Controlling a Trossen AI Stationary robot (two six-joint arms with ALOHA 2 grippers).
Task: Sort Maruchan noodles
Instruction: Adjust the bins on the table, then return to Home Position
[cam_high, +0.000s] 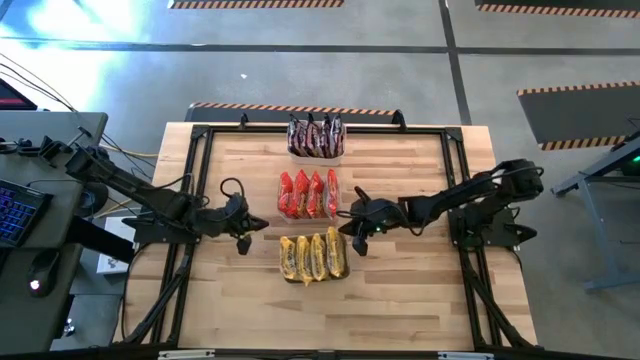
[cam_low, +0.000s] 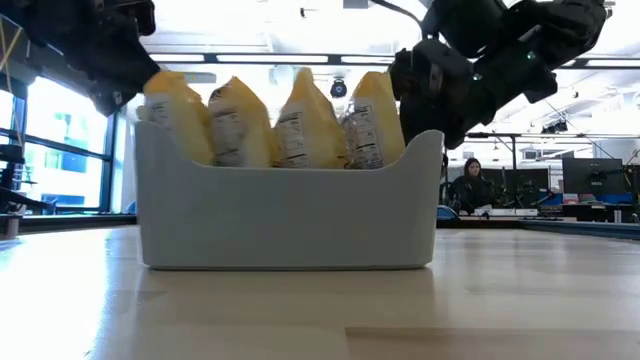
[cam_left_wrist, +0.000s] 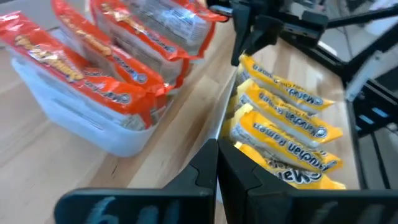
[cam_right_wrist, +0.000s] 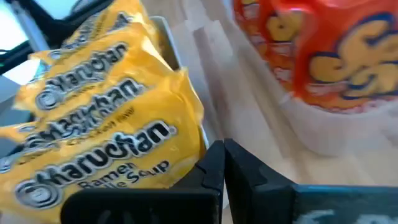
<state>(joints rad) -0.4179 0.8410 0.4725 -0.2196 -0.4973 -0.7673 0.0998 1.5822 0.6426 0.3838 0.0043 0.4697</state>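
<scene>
My right claw (cam_high: 352, 240), pinched shut on nothing, hung just beside the yellow packets (cam_high: 313, 257), which stood on edge in their tub (cam_low: 290, 215) toward the counter's near edge; my left claw (cam_high: 243, 240), equally shut and empty, sat farther off.

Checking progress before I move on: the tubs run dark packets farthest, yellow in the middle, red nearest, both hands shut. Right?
Not quite. The high view shows the red packets in the middle tub and the yellow packets nearest. The dark packets are farthest, and the left hand and right hand are shut.
</scene>
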